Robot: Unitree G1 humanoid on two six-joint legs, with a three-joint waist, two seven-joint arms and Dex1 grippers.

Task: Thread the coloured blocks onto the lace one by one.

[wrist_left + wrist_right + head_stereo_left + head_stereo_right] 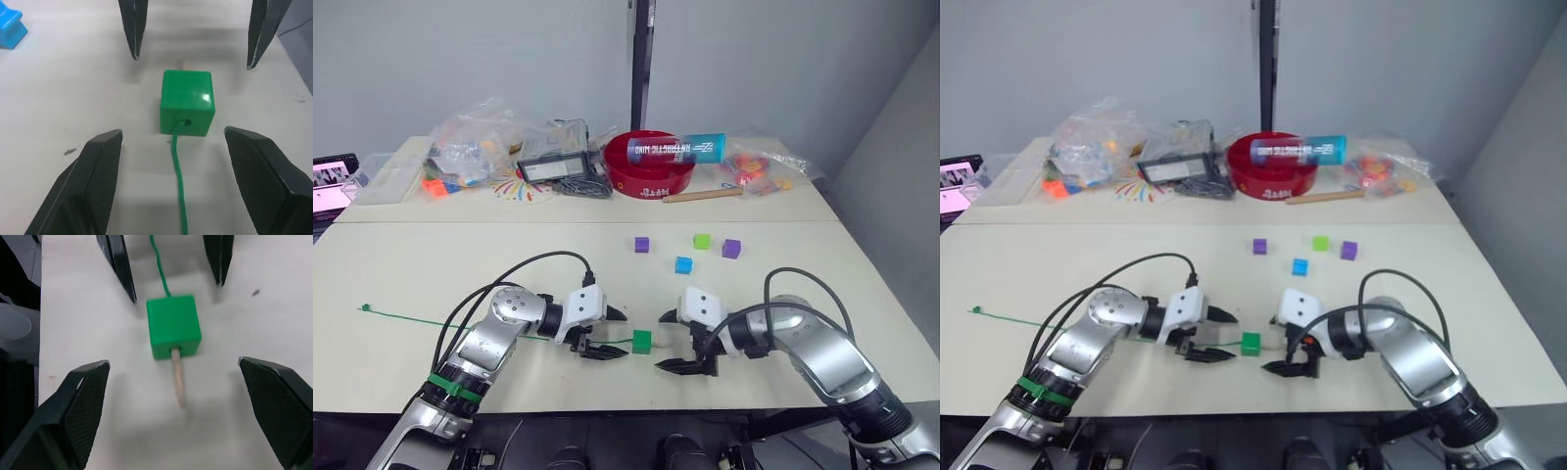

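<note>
Both sets of jaws were wide open w/ nothing held. The left gripper (612, 335) and right gripper (668, 343) were faced at each other across the dark green block (642, 341), which was sat on the table (431, 264) between them, touched by neither. The lace (179, 186) was already fed into the block's hole on the left side, and its pale stiff tip (178, 382) was poked out the far side toward the right gripper.

Imo the step in hand was the pull-through: the tip should prob be pinched by the right gripper low and square, then drawn straight out while the block is steadied by the left one, otherwise it'd likely be dragged along.

Two purple blocks (642, 244), a blue block (683, 264) and a light green block (702, 241) were left loose further back, well apart from the grippers, not yet threaded.
</note>
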